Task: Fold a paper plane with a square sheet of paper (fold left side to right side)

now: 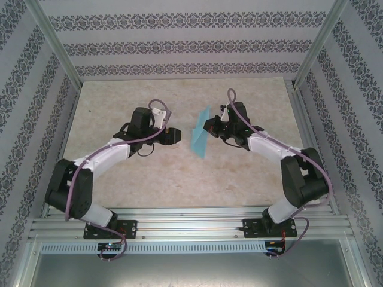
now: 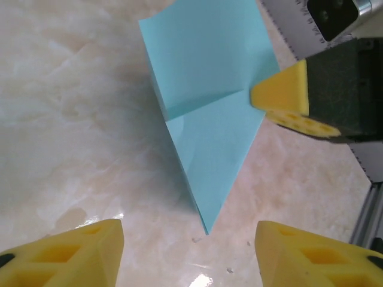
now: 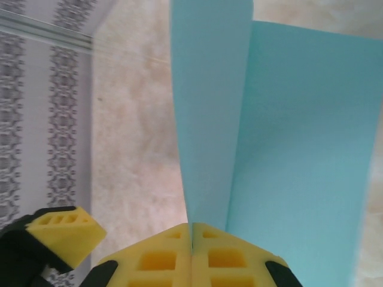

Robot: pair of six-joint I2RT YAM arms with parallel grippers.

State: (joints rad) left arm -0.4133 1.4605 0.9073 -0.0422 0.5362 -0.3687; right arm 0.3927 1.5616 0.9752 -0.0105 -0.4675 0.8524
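Thin turquoise-blue square sheet of paper (image 1: 200, 136) is mid-desk, between the two hands and raised off the surface at a tilt. Desk is a beige marble-pattern top (image 1: 149, 179).

Right hand (image 1: 210, 127) is clenched on the sheet. In the right wrist view its yellow pads (image 3: 161, 260) are pressed together, with the paper (image 3: 287, 149) coming up from between them in two flaps that spread into a narrow V. In the left wrist view one yellow pad of the right hand (image 2: 281, 100) sits on the sheet's right edge, right where a diagonal crease ends.

Left hand (image 1: 172, 136) is released and holds nothing. Its fingers (image 2: 72, 251) are spread wide at the bottom of its own view. It points at the sheet, just beside it and not touching.

In the left wrist view the sheet (image 2: 203, 78) narrows to a pointed lower corner, which is at or just above the desk (image 2: 72, 119); contact can't be told. The upper panel leans back behind the crease.

Patterned grey wall panels (image 1: 179, 45) surround the desk.
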